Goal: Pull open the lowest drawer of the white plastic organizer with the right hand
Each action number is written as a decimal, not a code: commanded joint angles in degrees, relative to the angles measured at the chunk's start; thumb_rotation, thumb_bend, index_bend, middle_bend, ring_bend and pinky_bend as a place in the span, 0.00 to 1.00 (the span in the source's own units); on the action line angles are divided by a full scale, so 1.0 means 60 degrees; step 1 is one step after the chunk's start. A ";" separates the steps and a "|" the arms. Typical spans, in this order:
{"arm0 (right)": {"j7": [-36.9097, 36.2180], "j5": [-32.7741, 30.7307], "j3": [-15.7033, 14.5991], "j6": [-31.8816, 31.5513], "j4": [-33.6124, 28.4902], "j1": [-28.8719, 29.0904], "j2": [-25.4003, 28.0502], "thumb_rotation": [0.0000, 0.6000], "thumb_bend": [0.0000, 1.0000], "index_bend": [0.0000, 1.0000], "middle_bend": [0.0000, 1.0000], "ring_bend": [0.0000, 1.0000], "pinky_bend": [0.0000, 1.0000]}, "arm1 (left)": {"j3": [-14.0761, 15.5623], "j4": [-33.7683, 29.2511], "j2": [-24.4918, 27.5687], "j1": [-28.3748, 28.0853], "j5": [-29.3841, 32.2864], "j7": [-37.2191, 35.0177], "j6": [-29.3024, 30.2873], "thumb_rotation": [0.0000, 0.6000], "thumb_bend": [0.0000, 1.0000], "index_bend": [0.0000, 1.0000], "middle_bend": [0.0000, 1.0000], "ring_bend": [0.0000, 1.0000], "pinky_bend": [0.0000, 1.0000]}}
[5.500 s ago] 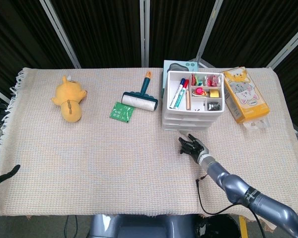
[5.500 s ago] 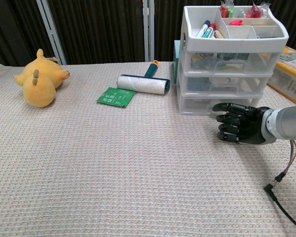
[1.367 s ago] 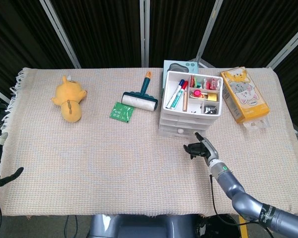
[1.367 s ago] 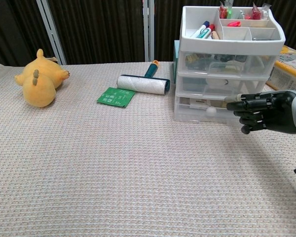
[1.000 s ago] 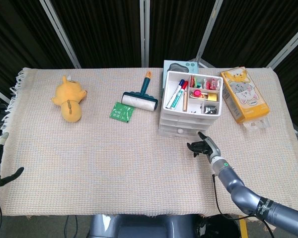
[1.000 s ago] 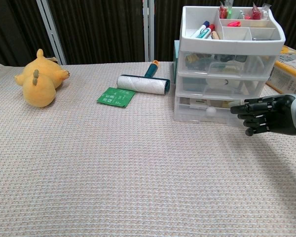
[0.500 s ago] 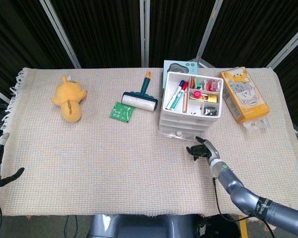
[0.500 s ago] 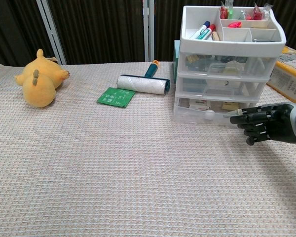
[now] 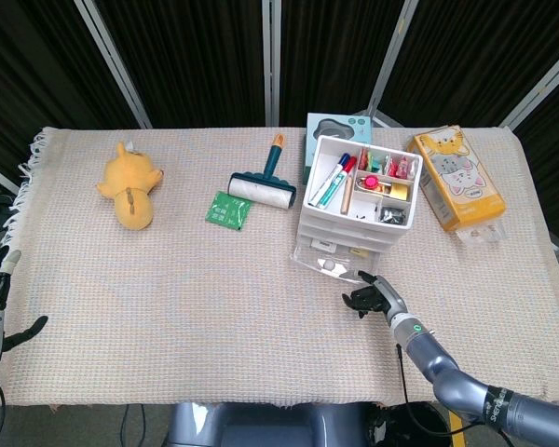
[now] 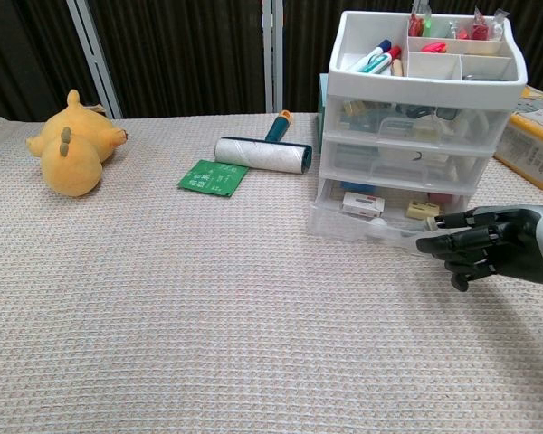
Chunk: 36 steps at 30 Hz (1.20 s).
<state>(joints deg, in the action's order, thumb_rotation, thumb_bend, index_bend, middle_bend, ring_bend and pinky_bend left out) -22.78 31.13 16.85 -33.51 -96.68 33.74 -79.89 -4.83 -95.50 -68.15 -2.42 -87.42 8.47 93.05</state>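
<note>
Bare woven table (image 9: pixel 214 307) fills the lower half and centre of the head view. The white organizer (image 9: pixel 359 209) blocks the upper right, its lowest drawer (image 10: pixel 371 217) jutting forward against the right hand (image 10: pixel 489 244). A cat-print box (image 9: pixel 456 177) stands just beside it. The lint roller (image 9: pixel 261 186), green packet (image 9: pixel 228 209) and yellow plush (image 9: pixel 130 186) line the upper left.

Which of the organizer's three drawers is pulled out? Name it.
The lowest drawer: it juts toward the right hand, its contents exposed, while the two above sit flush in the white organizer.

The right robot hand (image 10: pixel 489 244) is glossy black, with segmented fingers (image 10: pixel 452 221). Its wrist is a silver-grey cylinder bearing a small green light, trailing a thin black cable.
</note>
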 commanded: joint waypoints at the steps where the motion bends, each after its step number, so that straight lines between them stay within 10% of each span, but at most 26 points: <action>1: -0.0032 0.0128 -0.0053 0.0017 -0.0217 -0.0089 0.0091 1.00 0.35 0.34 0.85 0.85 0.70 | -0.0006 -0.0003 0.0001 -0.0001 0.0011 0.0004 -0.0005 1.00 0.07 0.00 0.00 0.00 0.00; 25: -0.0372 0.1131 -0.0412 0.0341 -0.1130 -0.0528 0.0636 1.00 0.35 0.31 0.85 0.85 0.70 | -0.0005 -0.0025 -0.0018 -0.0014 0.0021 0.0096 -0.0043 1.00 0.07 0.00 0.00 0.00 0.00; 36: -0.0531 0.1910 -0.0438 0.0194 -0.1442 -0.0796 0.0726 1.00 0.26 0.07 0.82 0.82 0.67 | -0.0013 -0.0021 -0.0006 -0.0011 0.0037 0.0064 -0.0043 1.00 0.07 0.00 0.00 0.00 0.00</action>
<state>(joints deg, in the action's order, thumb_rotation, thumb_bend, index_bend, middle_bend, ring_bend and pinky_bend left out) -25.87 42.16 14.28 -32.17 -104.98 29.23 -75.72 -4.91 -95.63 -68.19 -2.48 -87.20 8.85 92.79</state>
